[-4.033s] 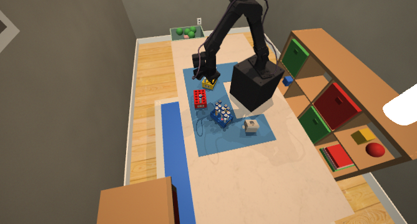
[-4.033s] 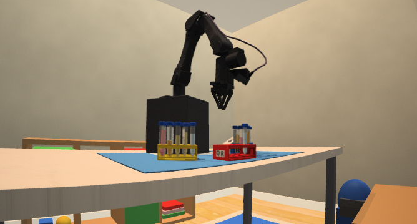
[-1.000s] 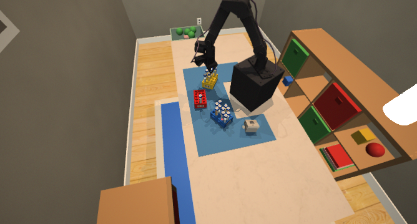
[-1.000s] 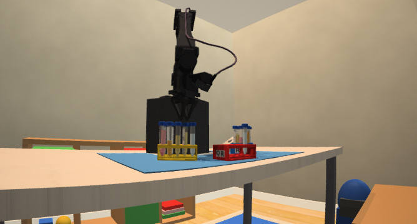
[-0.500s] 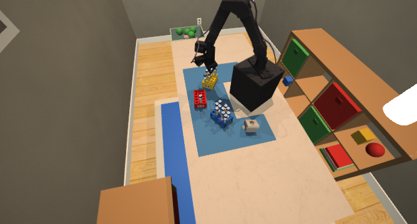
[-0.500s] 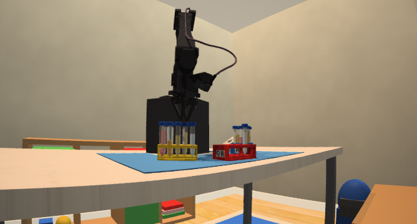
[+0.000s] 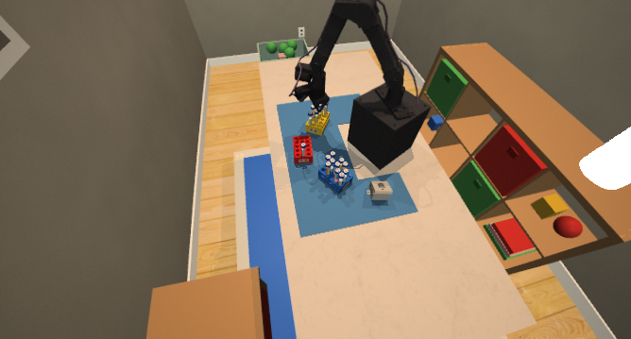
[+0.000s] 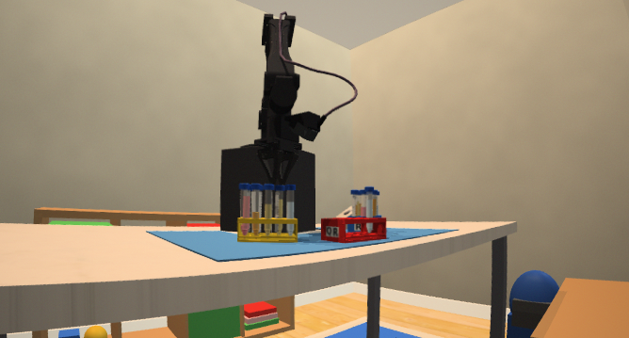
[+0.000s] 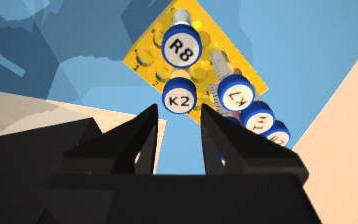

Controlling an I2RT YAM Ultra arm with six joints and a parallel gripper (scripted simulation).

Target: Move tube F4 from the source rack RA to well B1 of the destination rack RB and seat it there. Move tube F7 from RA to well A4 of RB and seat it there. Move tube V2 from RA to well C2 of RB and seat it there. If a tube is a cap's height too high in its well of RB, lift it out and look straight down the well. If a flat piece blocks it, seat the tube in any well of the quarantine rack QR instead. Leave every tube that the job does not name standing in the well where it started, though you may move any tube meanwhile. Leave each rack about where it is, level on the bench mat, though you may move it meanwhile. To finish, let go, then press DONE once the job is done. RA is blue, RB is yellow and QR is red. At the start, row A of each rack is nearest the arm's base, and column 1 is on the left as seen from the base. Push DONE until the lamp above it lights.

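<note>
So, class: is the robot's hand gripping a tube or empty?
Empty: the hand is part-open above the yellow rack, with only blue mat showing between its fingers.

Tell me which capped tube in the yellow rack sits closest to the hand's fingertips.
The tube capped K2. Its cap sits just above the gap between the fingers of the open, empty hand, at the yellow rack's near edge; R8 stands farther back.

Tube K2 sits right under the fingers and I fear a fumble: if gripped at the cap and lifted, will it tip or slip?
Tube K2 looks tall, slim and smooth, so it may swing. The yellow rack should steady it at first. The gripper holds nothing yet, and close neighbours like R8 could get knocked.
</note>
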